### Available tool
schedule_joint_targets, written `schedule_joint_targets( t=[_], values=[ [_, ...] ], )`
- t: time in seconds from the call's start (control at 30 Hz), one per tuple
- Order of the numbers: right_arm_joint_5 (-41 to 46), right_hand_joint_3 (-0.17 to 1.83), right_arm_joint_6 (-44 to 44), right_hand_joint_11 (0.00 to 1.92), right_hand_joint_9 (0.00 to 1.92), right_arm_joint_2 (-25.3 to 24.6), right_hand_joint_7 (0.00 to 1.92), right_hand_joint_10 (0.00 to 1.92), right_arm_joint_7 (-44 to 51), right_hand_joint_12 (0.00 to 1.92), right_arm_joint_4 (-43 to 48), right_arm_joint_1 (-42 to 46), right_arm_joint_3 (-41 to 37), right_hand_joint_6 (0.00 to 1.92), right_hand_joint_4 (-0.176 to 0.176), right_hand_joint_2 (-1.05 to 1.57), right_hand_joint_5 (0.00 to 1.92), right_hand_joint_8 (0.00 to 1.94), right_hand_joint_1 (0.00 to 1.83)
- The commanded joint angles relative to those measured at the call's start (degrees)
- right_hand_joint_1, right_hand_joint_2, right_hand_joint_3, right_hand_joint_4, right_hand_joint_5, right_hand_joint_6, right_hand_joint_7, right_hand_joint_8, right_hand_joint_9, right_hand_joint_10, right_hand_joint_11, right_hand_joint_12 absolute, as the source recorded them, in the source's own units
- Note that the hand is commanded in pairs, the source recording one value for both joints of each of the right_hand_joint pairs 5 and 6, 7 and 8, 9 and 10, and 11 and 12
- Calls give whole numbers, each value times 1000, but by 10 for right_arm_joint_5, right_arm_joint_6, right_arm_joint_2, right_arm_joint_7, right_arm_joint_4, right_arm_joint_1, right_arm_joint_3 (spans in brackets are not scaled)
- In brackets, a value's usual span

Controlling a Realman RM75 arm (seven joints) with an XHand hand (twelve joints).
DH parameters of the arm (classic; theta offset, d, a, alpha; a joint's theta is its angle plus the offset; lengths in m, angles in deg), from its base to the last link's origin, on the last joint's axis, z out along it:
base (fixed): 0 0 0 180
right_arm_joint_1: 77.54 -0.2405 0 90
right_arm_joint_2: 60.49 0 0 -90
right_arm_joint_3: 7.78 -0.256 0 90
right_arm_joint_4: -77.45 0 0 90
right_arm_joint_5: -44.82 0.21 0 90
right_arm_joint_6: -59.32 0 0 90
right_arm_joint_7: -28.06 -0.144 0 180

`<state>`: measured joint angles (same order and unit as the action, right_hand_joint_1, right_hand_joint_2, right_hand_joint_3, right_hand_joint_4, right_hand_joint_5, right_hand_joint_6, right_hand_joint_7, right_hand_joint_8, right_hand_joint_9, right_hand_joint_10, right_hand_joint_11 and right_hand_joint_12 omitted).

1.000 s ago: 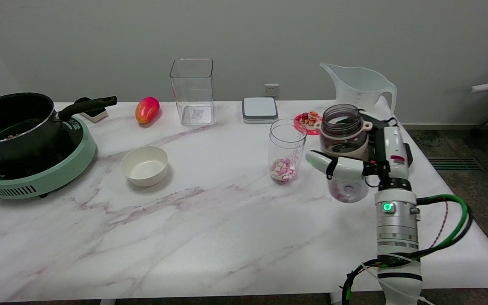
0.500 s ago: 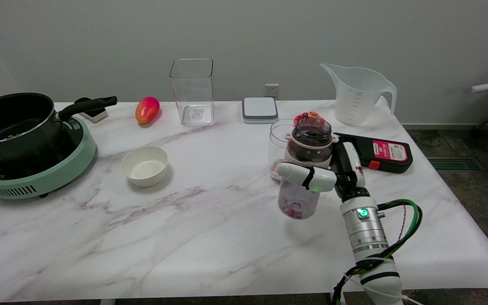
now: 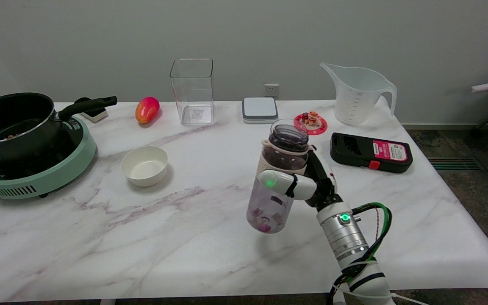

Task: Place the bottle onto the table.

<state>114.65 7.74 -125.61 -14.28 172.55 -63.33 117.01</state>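
In the head view my right hand point(image 3: 301, 182) grips a clear open-mouthed bottle point(image 3: 274, 190) with a cream collar and a few pink and white pieces at its bottom. The bottle is nearly upright, leaning slightly, and appears to hang just above the marble table point(image 3: 184, 237) near its middle right; whether its base touches the top I cannot tell. My fingers wrap its middle from the right side. The clear cup that stood behind the bottle is hidden by it.
A black device with a red label point(image 3: 370, 152) lies to the right. A clear jug point(image 3: 359, 94), red coaster point(image 3: 310, 122), grey box point(image 3: 259, 109), square clear container point(image 3: 192, 91) and mango point(image 3: 147, 109) line the back. A white bowl point(image 3: 144, 165) and pot point(image 3: 13, 120) on a green cooker point(image 3: 36, 173) sit left.
My right hand has carried the bottle leftward and toward the near side, away from the black device, and lower over the table. The cup is now hidden behind the bottle.
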Motion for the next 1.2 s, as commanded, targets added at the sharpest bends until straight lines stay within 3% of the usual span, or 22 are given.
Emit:
schedule_joint_targets(
  t=[0.03, 0.53, 0.87, 1.2],
  values=[
    [-78, 222, 111, 1485, 1668, -5, 1759, 1668, -131, 1485, -30, -24, 5, 1735, 0, 1571, 1735, 1759, 1155],
    [-187, 213, 147, 1558, 1690, -40, 1766, 1690, -170, 1558, -111, -98, 0, 1737, 0, 1571, 1737, 1766, 1166],
    [-240, 217, 116, 1569, 1701, -107, 1767, 1701, -170, 1569, -209, -166, 4, 1738, 0, 1571, 1738, 1767, 1166],
    [-295, 220, 79, 1569, 1700, -119, 1764, 1700, -202, 1569, -266, -206, 5, 1727, 0, 1571, 1727, 1764, 1165]
  ],
)
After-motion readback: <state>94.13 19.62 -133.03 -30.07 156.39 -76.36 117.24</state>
